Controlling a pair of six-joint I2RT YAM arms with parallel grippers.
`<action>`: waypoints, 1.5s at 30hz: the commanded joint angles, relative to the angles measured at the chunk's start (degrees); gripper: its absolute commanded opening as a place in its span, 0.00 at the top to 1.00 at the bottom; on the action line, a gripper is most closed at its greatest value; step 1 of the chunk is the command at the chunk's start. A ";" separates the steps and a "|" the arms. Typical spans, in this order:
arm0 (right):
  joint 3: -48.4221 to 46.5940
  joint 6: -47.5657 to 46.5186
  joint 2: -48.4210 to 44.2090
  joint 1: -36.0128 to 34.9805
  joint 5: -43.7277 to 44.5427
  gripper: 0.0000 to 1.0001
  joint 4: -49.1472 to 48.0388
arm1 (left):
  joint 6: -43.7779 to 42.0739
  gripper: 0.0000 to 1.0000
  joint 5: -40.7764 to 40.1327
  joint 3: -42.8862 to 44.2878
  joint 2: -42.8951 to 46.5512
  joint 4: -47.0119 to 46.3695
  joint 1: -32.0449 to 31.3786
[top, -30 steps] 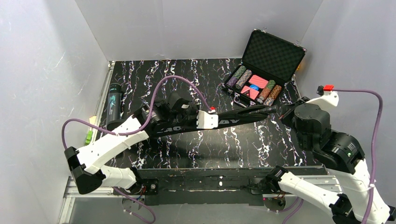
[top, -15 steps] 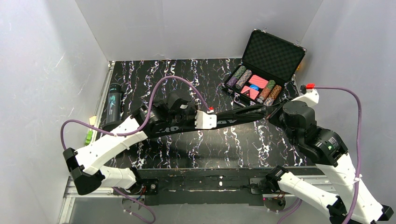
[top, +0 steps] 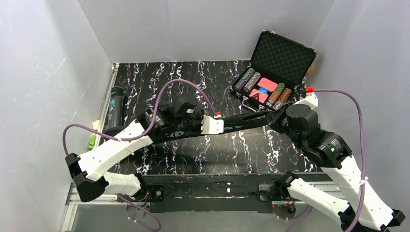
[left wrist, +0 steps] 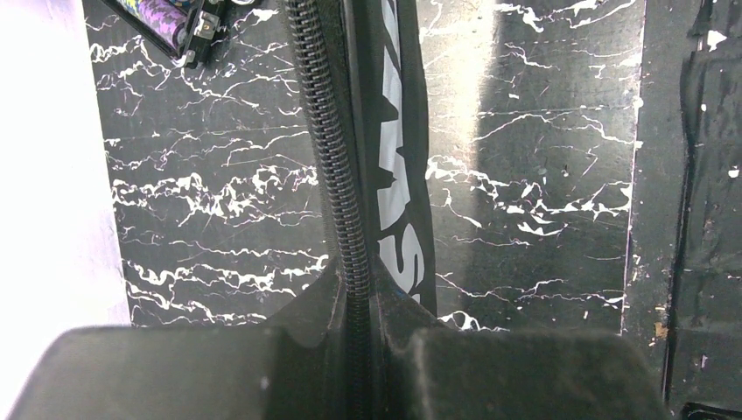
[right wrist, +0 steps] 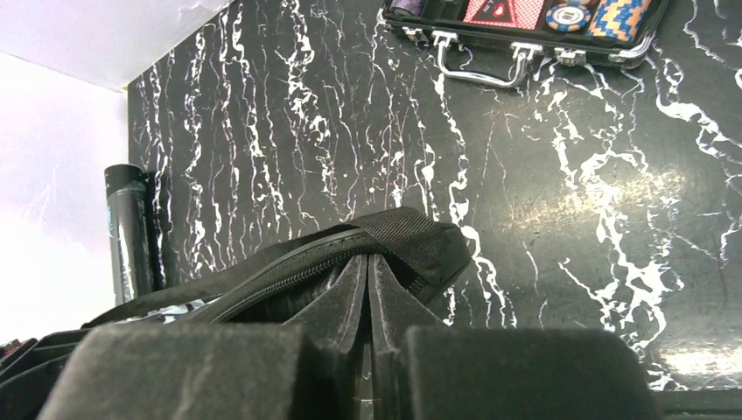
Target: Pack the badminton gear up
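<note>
Bag (top: 246,121) (one, black) is pinched by two grippers, left gripper (left wrist: 359,328) squeezing its zipper seam, right gripper (right wrist: 369,293) its end, one case (top: 284,55) just beyond the right.

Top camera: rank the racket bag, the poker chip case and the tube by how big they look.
1. poker chip case: open, covers the most area.
2. racket bag: longest, but thin, edge-up and partly hidden, so it is close with the case.
3. tube: clearly smallest.
</note>
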State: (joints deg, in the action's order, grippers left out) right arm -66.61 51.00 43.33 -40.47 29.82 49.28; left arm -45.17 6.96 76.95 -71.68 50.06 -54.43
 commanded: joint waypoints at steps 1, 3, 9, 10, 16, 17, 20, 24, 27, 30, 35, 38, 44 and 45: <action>-6.87 -1.00 -0.47 -0.23 3.87 0.85 4.22 | -0.71 1.00 1.55 1.83 2.37 -5.02 -0.12; -11.67 -5.59 -1.76 -0.17 7.70 0.62 5.94 | -0.77 1.00 1.33 1.73 2.54 -4.92 -0.06; -26.76 -13.46 2.40 -0.20 4.20 0.39 11.30 | -0.77 1.00 0.92 1.06 2.69 -5.53 -0.06; -26.78 -13.57 3.22 -0.20 0.47 0.38 10.79 | -0.76 1.00 0.72 1.06 2.52 -5.73 -0.06; -18.96 -10.88 3.86 -0.20 -23.93 0.31 1.64 | 0.78 1.00 -0.51 2.17 1.76 -6.65 -0.10; -16.93 -9.37 3.21 -0.20 -28.23 0.29 -1.37 | 0.86 1.00 -0.68 2.42 1.48 -6.72 0.00; -10.30 -4.38 0.38 -0.23 -35.81 0.25 -10.37 | 1.01 1.00 -0.54 3.44 0.63 -7.06 0.11; -2.02 -0.10 -2.93 -0.22 -36.55 0.24 -16.71 | 2.54 1.00 -0.54 5.23 -0.32 -7.61 0.74; 2.25 1.79 -4.04 -0.16 -36.53 0.25 -18.79 | 3.80 1.00 -0.30 5.92 -0.56 -7.65 1.14; 5.62 2.59 -4.61 -0.20 -34.74 0.26 -20.99 | 4.39 1.00 0.43 5.91 -0.57 -7.52 1.17; 10.39 2.33 -5.50 -0.17 -28.76 0.30 -27.32 | 4.56 1.00 1.09 5.88 -0.33 -7.33 1.17; 13.11 1.09 -6.28 -0.14 -24.97 0.32 -32.37 | 4.40 1.00 1.39 6.29 -0.28 -6.97 1.17; 13.62 1.42 -4.57 0.04 -22.67 0.40 -36.07 | 4.12 1.00 1.79 6.15 0.37 -6.56 1.17; 13.80 1.65 -4.53 -0.01 -22.12 0.43 -36.49 | 3.98 1.00 1.79 6.10 0.46 -6.49 1.17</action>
State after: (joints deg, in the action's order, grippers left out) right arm -52.99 52.36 38.63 -40.56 4.23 20.73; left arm -40.86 7.99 80.03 -73.69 45.87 -53.45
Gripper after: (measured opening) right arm 0.618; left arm 0.051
